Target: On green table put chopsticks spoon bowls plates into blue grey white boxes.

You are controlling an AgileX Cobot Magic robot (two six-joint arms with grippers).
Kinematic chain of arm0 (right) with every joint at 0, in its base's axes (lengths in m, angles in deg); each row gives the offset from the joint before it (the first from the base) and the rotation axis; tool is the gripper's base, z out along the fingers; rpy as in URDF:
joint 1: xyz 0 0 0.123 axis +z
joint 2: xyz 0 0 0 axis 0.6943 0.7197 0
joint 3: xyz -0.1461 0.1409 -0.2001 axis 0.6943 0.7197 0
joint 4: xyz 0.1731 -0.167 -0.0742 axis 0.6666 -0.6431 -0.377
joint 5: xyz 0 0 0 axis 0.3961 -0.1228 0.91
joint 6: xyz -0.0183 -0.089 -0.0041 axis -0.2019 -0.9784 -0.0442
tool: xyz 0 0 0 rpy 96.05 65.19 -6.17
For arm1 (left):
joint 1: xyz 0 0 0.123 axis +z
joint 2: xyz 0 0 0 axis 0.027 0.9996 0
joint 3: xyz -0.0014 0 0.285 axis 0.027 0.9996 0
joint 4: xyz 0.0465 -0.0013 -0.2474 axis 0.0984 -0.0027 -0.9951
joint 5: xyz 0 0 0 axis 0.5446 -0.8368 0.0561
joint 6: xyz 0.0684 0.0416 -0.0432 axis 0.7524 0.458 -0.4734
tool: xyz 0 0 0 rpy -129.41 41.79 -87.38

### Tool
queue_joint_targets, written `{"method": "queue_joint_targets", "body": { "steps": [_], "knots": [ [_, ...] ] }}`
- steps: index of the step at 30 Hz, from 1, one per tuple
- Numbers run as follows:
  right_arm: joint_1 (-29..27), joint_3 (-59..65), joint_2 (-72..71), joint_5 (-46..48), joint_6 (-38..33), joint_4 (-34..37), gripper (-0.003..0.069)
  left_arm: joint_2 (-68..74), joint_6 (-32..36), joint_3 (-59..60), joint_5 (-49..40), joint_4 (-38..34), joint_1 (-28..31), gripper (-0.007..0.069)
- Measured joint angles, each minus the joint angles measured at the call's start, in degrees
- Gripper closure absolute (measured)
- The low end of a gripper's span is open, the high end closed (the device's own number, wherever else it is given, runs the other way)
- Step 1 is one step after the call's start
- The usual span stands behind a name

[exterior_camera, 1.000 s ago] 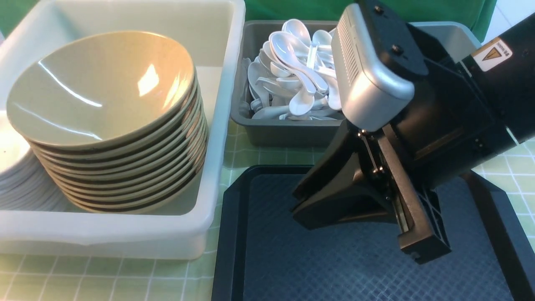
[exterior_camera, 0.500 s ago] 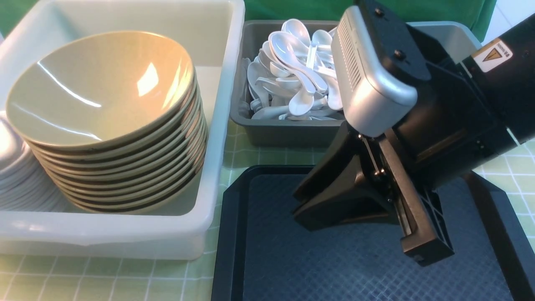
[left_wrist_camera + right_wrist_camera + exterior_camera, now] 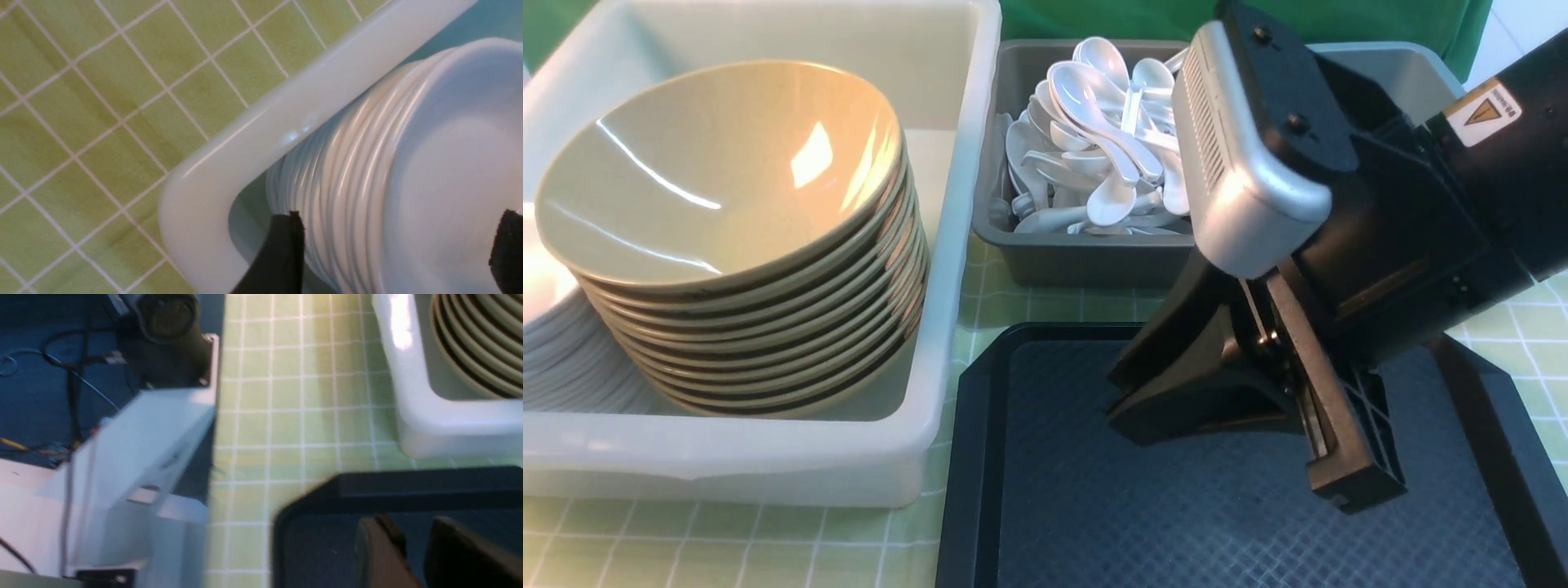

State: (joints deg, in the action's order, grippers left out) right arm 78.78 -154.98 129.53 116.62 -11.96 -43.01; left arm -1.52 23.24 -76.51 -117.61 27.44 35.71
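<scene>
Front view: my right jaws [image 3: 1225, 408] hang high over the black tray [image 3: 1045, 490], nothing between them; the fingers look nearly together but the angle hides the tips, so released or clenched I cannot tell. The right wrist view only adds two dark fingers [image 3: 380, 555] side by side above the tray's corner with a narrow gap, plus the bench [image 3: 302, 396] grid and the white box [image 3: 425, 412] corner with bowl edges; blurred, so no help on the state. My left jaws [image 3: 396, 253] do not appear in the front view at all. The left wrist view has them: two black fingertips [image 3: 286, 245] spread wide, one outside the stack of plates [image 3: 367, 171], one over the top plate's inside, released, not pressing that I can see. That stack sits in the corner of the white box, close to its rim, green bench outside it. In the front view the plates [image 3: 556, 359] are just a sliver at the left edge, behind the stack of bowls [image 3: 743, 237], also inside the white box [image 3: 768, 465]. Spoons [image 3: 1094, 139] are heaped in the grey box [image 3: 1062, 257] behind the tray; only the front view shows them. A third box [image 3: 1405, 69] peeks out behind my right arm, colour hard to call. Chopsticks: not visible in any view.
</scene>
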Motion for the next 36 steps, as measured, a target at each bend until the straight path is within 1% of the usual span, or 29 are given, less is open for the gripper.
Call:
{"method": "queue_joint_targets", "body": {
  "steps": [1,2,3,4,6,7,9,11,12,13,15,16,17,18,20,21,22,23,24,26,27,28,29,32,33,34,36],
  "knots": [
    [-0.5,0.0,0.0,-0.2,1.0,-1.2,0.0474,0.0,0.4,-0.5,-0.9,1.3,-0.4,-0.0027],
    [-1.2,0.0,0.0,-0.4,2.0,-2.0,0.0473,0.0,0.9,-1.3,-2.1,2.4,-0.9,-0.0036],
    [-1.3,0.0,0.0,-0.4,2.1,-2.1,0.0473,-0.1,1.2,-1.5,-2.3,2.6,-1.0,-0.0038],
    [-3.2,0.0,0.0,-0.4,3.4,-2.7,0.047,-0.5,2.6,-3.2,-4.0,3.9,-2.3,-0.0039],
    [-5.9,0.0,0.0,-0.4,4.8,-2.9,0.0468,-1.6,4.7,-5.1,-4.9,4.2,-4.6,-0.0039],
    [-8.0,0.0,0.0,-0.4,5.9,-3.0,0.0468,-2.6,6.3,-6.4,-5.1,3.9,-6.6,-0.0039],
    [-13.9,0.0,-0.2,-0.4,9.9,-3.4,0.0466,-5.8,10.4,-9.2,-5.0,2.2,-13.3,-0.0038],
    [-18.4,0.1,-1.1,-0.2,12.9,-4.0,0.0465,-8.4,13.1,-10.5,-4.6,0.8,-19.3,-0.0029],
    [-19.5,0.1,-1.3,-0.2,13.7,-4.1,0.0464,-8.6,13.3,-10.6,-4.5,0.6,-20.0,-0.0025],
    [-23.3,1.0,-2.6,-0.5,16.0,-4.6,0.0464,-10.2,14.9,-10.9,-4.4,-0.2,-24.1,-0.0003],
    [-28.1,3.3,-5.6,-1.8,17.6,-4.9,0.0463,-12.8,17.3,-10.7,-4.3,-0.6,-31.8,0.0062],
    [-29.7,4.7,-7.5,-3.2,18.1,-5.0,0.0462,-13.7,17.8,-10.2,-4.2,-0.6,-34.5,0.0095],
    [-30.4,5.5,-8.4,-3.8,18.2,-5.0,0.0462,-14.2,18.0,-9.8,-4.2,-0.6,-35.8,0.0124],
    [-32.8,9.7,-12.7,-6.8,18.5,-5.0,0.046,-16.7,18.2,-7.6,-4.2,-0.6,-41.3,0.0211],
    [-34.0,15.4,-18.5,-11.2,18.4,-5.0,0.0457,-20.2,17.9,-3.8,-3.7,-0.6,-45.9,0.0339],
    [-34.1,15.4,-18.5,-11.7,18.4,-5.0,0.0457,-20.2,17.8,-3.8,-3.6,-0.6,-45.9,0.0352],
    [-34.3,21.1,-24.2,-15.7,17.8,-4.9,0.0455,-24.3,17.1,0.5,-2.5,-0.6,-48.5,0.0477],
    [-34.3,24.4,-27.5,-17.9,17.0,-4.8,0.0454,-26.8,16.3,3.1,-1.7,-0.6,-49.4,0.0538],
    [-34.3,25.0,-28.2,-18.3,16.8,-4.7,0.0454,-27.3,16.2,4.3,-1.3,-0.6,-49.5,0.0547],
    [-34.3,33.1,-36.6,-22.8,15.8,-4.4,0.0454,-33.8,14.0,10.5,0.4,-0.7,-50.1,0.0609],
    [-34.4,36.4,-40.3,-24.6,15.5,-4.0,0.0453,-36.0,13.3,12.8,1.1,-0.8,-50.2,0.0617],
    [-34.4,37.7,-41.8,-25.7,15.5,-3.9,0.0453,-37.2,12.9,14.0,1.5,-0.9,-50.2,0.0622],
    [-34.4,42.0,-47.0,-27.9,15.4,-3.2,0.0453,-41.9,11.0,18.2,2.7,-1.7,-50.2,0.0627],
    [-34.4,50.7,-58.0,-32.1,15.5,-2.4,0.0451,-51.5,7.4,25.2,4.8,-4.7,-50.2,0.0627],
    [-34.4,51.2,-58.6,-32.8,15.6,-2.3,0.0451,-52.1,7.0,25.6,5.1,-4.9,-50.2,0.0627],
    [-34.4,55.6,-64.2,-36.5,16.9,-1.0,0.0448,-57.7,5.1,29.1,6.6,-6.8,-50.3,0.0627],
    [-34.4,58.7,-68.7,-40.0,18.0,0.0,0.0446,-62.5,4.0,32.1,8.6,-8.5,-50.3,0.0627]
  ]
}}
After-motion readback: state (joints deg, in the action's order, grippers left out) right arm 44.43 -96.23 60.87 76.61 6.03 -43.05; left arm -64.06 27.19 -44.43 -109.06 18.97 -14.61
